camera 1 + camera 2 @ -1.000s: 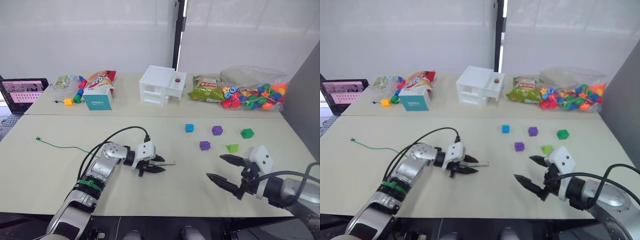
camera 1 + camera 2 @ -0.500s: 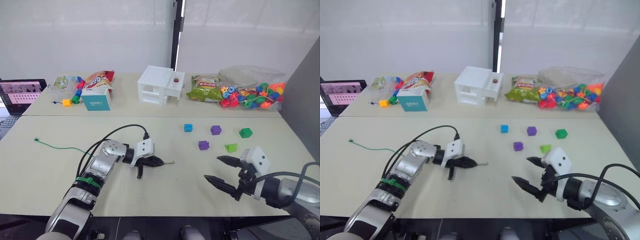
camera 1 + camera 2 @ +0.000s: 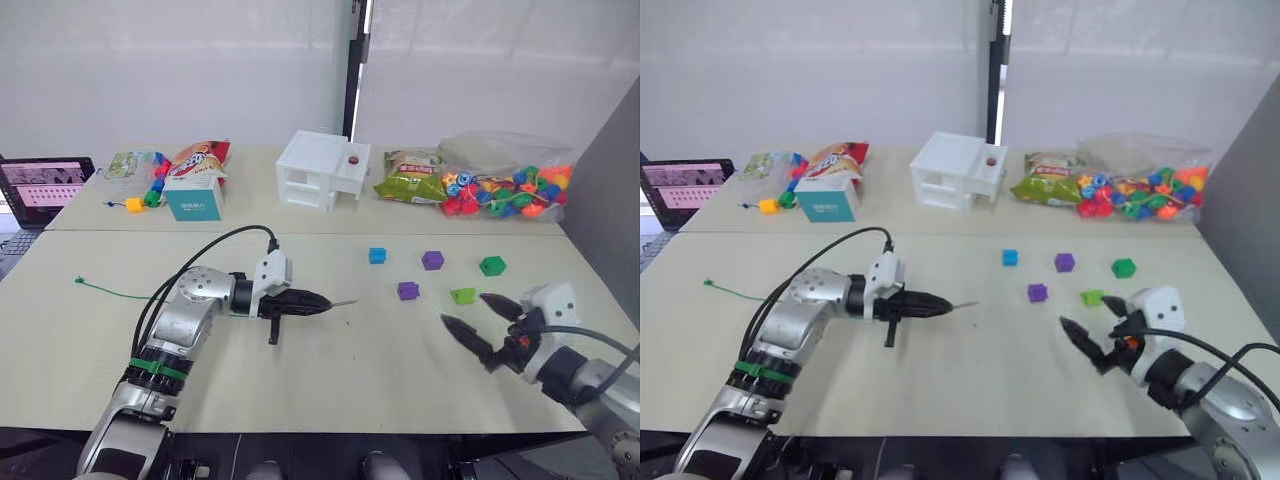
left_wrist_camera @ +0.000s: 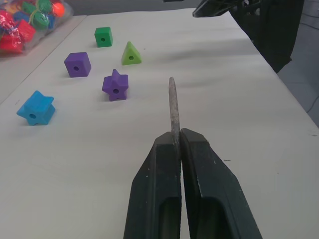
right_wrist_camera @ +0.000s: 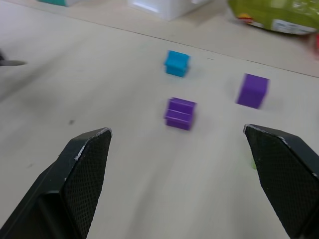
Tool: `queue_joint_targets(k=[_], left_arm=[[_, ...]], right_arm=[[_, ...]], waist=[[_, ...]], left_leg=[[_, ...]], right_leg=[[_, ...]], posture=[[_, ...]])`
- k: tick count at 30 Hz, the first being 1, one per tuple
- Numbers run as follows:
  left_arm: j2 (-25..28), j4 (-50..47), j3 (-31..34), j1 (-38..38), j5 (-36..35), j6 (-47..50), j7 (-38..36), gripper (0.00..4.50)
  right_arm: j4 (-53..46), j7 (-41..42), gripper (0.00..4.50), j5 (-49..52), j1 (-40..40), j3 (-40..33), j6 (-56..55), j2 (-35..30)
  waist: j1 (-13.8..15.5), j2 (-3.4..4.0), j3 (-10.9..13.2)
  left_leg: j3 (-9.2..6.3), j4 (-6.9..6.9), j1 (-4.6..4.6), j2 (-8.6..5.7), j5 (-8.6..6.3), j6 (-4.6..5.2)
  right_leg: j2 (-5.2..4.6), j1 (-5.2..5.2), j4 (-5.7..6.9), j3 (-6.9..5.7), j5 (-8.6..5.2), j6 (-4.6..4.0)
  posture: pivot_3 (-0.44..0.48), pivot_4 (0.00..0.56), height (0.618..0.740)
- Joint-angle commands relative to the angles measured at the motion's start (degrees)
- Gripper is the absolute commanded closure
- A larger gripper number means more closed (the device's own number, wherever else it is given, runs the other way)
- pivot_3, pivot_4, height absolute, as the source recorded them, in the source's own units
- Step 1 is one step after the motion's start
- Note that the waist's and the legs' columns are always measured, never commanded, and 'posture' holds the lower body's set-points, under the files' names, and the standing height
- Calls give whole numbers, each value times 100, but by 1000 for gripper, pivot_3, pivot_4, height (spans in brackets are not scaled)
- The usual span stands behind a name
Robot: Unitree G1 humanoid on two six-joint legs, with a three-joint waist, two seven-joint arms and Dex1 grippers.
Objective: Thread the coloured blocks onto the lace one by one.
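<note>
The left tool (image 4: 177, 149) pinches the lace tip (image 4: 172, 107); its wrist view reveals holes in the blocks (image 4: 115, 85). The right tool (image 3: 483, 322) gapes wide.

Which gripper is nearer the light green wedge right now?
Right. The right gripper hovers open just in front of the light green wedge; the left gripper, shut on the lace tip, sits well to its left.

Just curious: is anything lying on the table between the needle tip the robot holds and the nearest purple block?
No. In the left eye view, only bare table separates the lace's tip from the purple block.
</note>
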Motion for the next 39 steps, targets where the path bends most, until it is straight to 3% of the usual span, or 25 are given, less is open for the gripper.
queue_joint_targets(k=[1, 9, 19, 27, 35, 36, 39], left_arm=[[103, -324, 79, 114, -99, -38, 15, 4479], [81, -473, -28, 142, -8, -41, 111, 4479], [158, -811, -31, 313, 0, 88, 322, 4479], [246, -1025, 6, 445, -12, 177, 517, 4479], [270, -1133, -13, 507, -9, 195, 640, 4479], [278, -1148, -12, 513, -6, 198, 651, 4500], [323, -1193, 15, 541, -4, 210, 689, 4500]], right_arm=[[365, -548, 0, -356, -262, -247, -316, 291], [2565, -858, 0, -1297, -1831, 60, -499, -46], [5834, 56, 0, -1956, -3839, 841, -1094, -423], [8716, 358, 0, -2520, -5450, 1216, -2309, -266], [10398, 188, 0, -2836, -6286, 1240, -3074, 5], [10485, 165, 547, -2871, -6324, 1244, -3157, 17], [10557, 173, 1528, -2905, -6411, 1228, -3320, 56]], waist=[[-21, 0, 0], [-32, 8, 2], [-107, 15, 3], [-187, 17, 4], [-232, 17, 4], [-243, 18, 4], [-260, 18, 4]], left_leg=[[0, -1, 0, 2, 0, 0], [8, -2, 3, -1, 1, -1], [8, -10, 2, 0, 0, 0], [10, -11, -1, -1, 0, 1], [10, -14, -1, -2, 0, 0], [10, -15, -1, -1, 0, 0], [9, -15, -2, -3, 0, 0]], right_leg=[[2, 0, 0, 0, 0, 0], [-1, -1, -2, 6, 0, 0], [-3, -6, 2, 6, 1, -2], [-6, -9, 0, 7, 2, 0], [-7, -11, 2, 8, 4, 0], [-7, -11, 3, 8, 4, 0], [-9, -12, 3, 8, 5, 2]], posture=[[0, 150, 740], [0, 150, 740], [0, 150, 740], [0, 150, 740], [0, 150, 740], [0, 150, 740], [0, 150, 740]])
